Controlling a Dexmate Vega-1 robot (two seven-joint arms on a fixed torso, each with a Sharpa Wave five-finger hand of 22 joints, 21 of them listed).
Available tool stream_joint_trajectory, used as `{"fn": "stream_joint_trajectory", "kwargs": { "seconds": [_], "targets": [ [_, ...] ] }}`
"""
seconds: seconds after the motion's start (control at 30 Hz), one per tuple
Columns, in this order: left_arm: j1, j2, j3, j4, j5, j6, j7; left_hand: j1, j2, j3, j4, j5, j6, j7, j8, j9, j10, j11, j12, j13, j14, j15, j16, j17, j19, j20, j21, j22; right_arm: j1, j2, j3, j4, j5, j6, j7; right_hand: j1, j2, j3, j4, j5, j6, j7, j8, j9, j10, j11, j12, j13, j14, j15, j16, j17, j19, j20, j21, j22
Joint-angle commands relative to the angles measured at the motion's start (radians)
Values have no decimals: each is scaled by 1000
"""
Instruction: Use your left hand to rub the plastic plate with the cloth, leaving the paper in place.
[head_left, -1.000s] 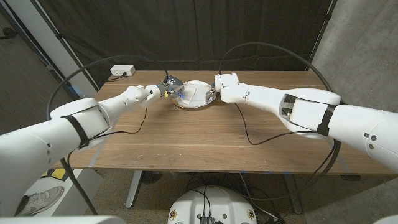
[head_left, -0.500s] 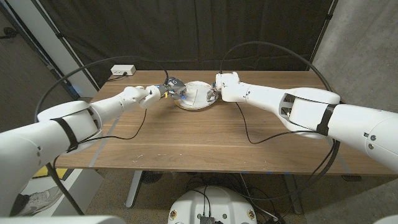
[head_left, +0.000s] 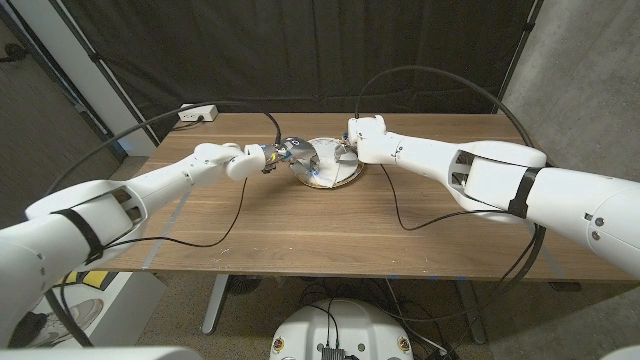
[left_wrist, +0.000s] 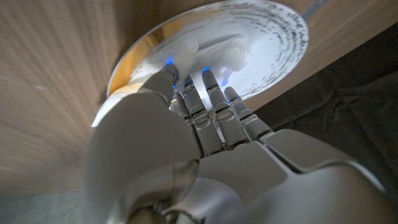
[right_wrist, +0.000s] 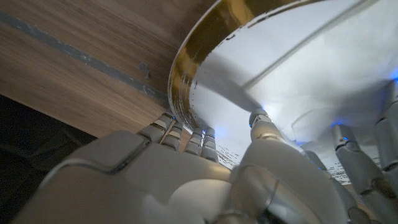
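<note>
- Plastic plate (head_left: 330, 165): upper middle of head frame, on wooden table (head_left: 300, 225), tilted with one edge raised.
- Left hand (head_left: 268, 157): fingers (left_wrist: 208, 93) pressed on white cloth (left_wrist: 214, 50) inside the plate; holding it.
- Right hand (head_left: 358, 135): fingers clamped on plate rim (right_wrist: 186, 93).
- Paper: cannot tell.

Plate (left_wrist: 273, 43): white face, black speckled ring pattern, gold-yellow rim. Cloth (left_wrist: 217, 53) white. Both hands (head_left: 262, 158) (head_left: 362, 138) white, silver-grey fingers, blue fingertip glow. Table (head_left: 300, 220) brown woodgrain. Far backdrop black. Cables black.
</note>
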Motion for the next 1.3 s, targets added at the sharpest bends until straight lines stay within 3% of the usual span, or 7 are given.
{"fn": "stream_joint_trajectory", "kwargs": {
  "seconds": [0.03, 0.27, 0.57, 0.77, 0.9, 1.0, 1.3],
  "targets": [
    [106, 18, -182, -88, -147, -137, -160, 30, 24, -5, 4, 6, 20, 23, 7, 4, 6, 3, 7, 9, 11, -160, -4, 5, -1, 5, 10, 3, -12, -25, 1, -57, -2, -33, 3, 10, -4, -3, 3, -2, 1, 2, 6, 3, 11, -10, 8, 7, 0, -20, 5, 6, -8, 1, 0, 2],
    [157, 29, -257, -133, -139, -148, -157, 33, 24, -9, 3, 6, 19, 23, 9, 4, 6, 5, 9, 13, 11, -160, -6, 8, -1, 7, 11, 3, -13, -38, -8, -93, -5, -52, 2, 9, -5, -5, 3, -3, 1, 2, 7, 3, 10, -14, 8, 7, -1, -19, 5, 6, -8, 2, 0, 2],
    [223, 46, -343, -183, -56, -136, 1, 36, 25, -12, 4, 6, 20, 26, 10, 2, 4, 6, 11, 20, 12, -160, -9, 12, -1, 9, 12, 3, -16, -69, -20, -176, -9, -111, 1, 9, -5, -7, 3, -3, 1, 3, 7, 3, 10, -14, 8, 6, -2, -18, 6, 6, -8, 2, 0, 2],
    [265, 55, -396, -217, -53, -118, 71, 38, 25, -15, 4, 6, 21, 26, 12, 3, 6, 6, 13, 24, 10, -159, -12, 13, -2, 10, 13, 3, -18, -102, -22, -257, -9, -166, -17, 6, 0, -9, 7, -3, 2, -6, 7, 3, 7, 8, 7, 7, -2, -18, 7, 7, -10, 2, 0, 2],
    [289, 62, -426, -233, -67, -111, 90, 40, 26, -16, 4, 6, 19, 29, 13, 5, 8, 9, 15, 26, 11, -160, -13, 15, -2, 11, 13, 2, -33, -140, -4, -338, 0, -210, -54, -31, 15, -22, 40, -6, -7, -32, 3, 4, 5, 9, 8, 7, -5, -17, 11, 15, -20, 12, -2, 4],
    [304, 66, -444, -242, -76, -111, 100, 41, 27, -17, 5, 7, 19, 30, 14, 5, 7, 9, 15, 28, 11, -159, -14, 16, -1, 11, 14, 2, -43, -168, 7, -392, 6, -239, -85, -86, 27, -42, 83, -9, -6, -90, 3, 4, 0, -2, 8, 7, -9, -20, 15, 21, -25, 27, -1, 7],
    [351, 70, -507, -253, -116, -116, 153, 43, 28, -19, 6, 7, 19, 27, 15, 4, 5, 6, 17, 32, 13, -159, -16, 18, 1, 13, 16, 2, -68, -230, 38, -514, 28, -300, -182, -135, 24, -63, 119, -10, -52, -99, -11, 4, -11, -5, 7, 7, -8, -27, 19, 24, -27, 55, 0, 8]
  ]
}}
